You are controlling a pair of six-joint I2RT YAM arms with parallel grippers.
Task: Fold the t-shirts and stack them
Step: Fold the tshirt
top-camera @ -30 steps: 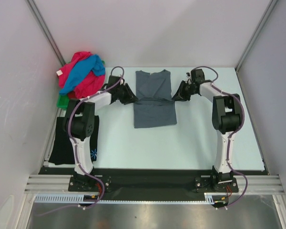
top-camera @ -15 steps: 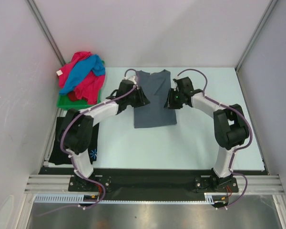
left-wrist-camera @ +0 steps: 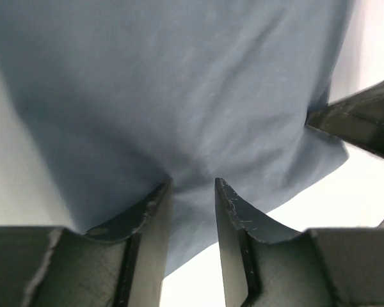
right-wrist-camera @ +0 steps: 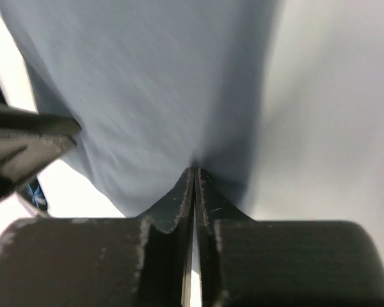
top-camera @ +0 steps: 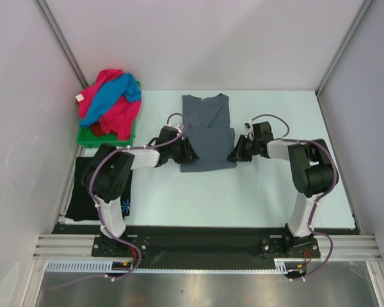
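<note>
The slate-grey t-shirt (top-camera: 208, 137) lies flat in the middle of the table, neck to the far side. My left gripper (top-camera: 189, 154) sits low at its near left edge. In the left wrist view (left-wrist-camera: 191, 184) its fingers stand parted, with grey cloth (left-wrist-camera: 179, 83) puckered at their tips. My right gripper (top-camera: 235, 154) is at the shirt's near right edge. In the right wrist view (right-wrist-camera: 194, 170) it is shut, its tips against grey cloth (right-wrist-camera: 147, 83). A black t-shirt (top-camera: 83, 188) with a blue-white print lies at the left. Pink and blue t-shirts (top-camera: 109, 102) are heaped at the far left.
The heap of shirts rests on a green tray (top-camera: 86, 136) by the left wall. White walls close in the table at the back and both sides. A black strip and metal rails run along the near edge by the arm bases.
Both grippers rose at the grey shirt's sides, then came toward me and down to its near part. The shirt's side flaps now lie folded inward.
</note>
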